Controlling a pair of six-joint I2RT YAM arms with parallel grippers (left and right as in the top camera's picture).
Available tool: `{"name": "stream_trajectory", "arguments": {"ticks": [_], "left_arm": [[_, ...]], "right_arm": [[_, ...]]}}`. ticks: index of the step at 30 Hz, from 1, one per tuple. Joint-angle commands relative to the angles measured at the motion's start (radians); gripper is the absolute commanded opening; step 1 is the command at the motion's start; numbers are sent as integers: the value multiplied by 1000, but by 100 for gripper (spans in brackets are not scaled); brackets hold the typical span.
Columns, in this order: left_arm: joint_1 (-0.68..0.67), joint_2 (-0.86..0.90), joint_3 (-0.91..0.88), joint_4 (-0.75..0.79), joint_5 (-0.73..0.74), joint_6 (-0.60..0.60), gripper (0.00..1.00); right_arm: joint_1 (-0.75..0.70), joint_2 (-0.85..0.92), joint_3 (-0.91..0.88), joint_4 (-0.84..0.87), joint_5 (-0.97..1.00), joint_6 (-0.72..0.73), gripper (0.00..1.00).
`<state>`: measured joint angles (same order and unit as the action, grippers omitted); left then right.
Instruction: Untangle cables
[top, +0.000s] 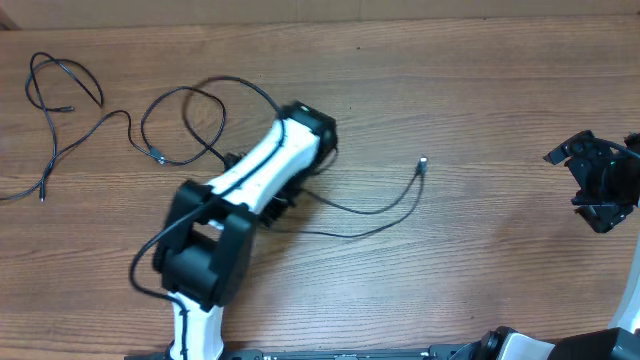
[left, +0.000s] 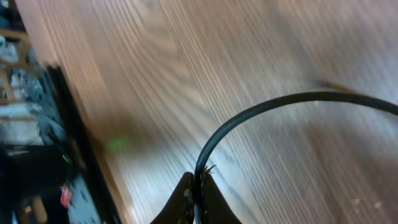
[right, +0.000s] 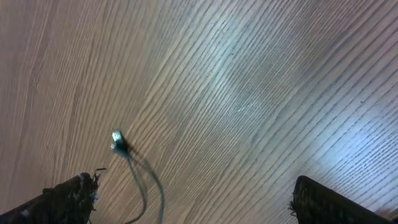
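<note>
two arms, two grippers, and thin black cables on the wooden table. i count at least two cords, but where they run under the left arm i cannot tell the exact number. they lie in loops at the table's left, and one strand reaches toward the middle and ends in a small plug.

the left gripper is clenched on a cable that arcs away from its tips. only the left wrist view shows this grip, because in the overhead the arm covers it.

the right gripper hangs at the right edge, jaws spread wide and holding nothing. its wrist view shows the plug lying ahead of it, well apart.
</note>
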<state>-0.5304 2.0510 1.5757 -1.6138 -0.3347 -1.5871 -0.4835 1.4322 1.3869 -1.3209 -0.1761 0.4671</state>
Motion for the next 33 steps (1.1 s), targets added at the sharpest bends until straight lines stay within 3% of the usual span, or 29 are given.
{"name": "stream_trajectory", "arguments": {"ticks": [1,3,5,9,10,11,14,20,28,33], "left_arm": [[56,-123,41,-19,-129,186,22],[66,-159,41,28,-122,303,51],[66,-182,41,109,-89,451,74],[52,-186,40,340,118,863,98],[45,-181,35,434,234,1005,100],[37,-174,32,489,301,1070,100],[11,-150,21,613,412,1155,100],[-87,-78,15,711,406,1370,100],[-237,79,15,803,407,1428,100],[-299,137,16,839,402,1604,100]], "right_arm": [[0,-14,18,7,0,-4,100],[0,-14,18,10,0,-4,100],[0,-14,18,13,0,-4,100],[0,-14,15,19,0,-4,100],[0,-14,14,18,0,-4,100],[0,-14,14,18,0,-4,100],[0,-14,14,18,0,-4,100],[0,-14,14,19,0,-4,100],[0,-14,13,25,0,-4,100],[0,-14,13,26,0,-4,100]]}}
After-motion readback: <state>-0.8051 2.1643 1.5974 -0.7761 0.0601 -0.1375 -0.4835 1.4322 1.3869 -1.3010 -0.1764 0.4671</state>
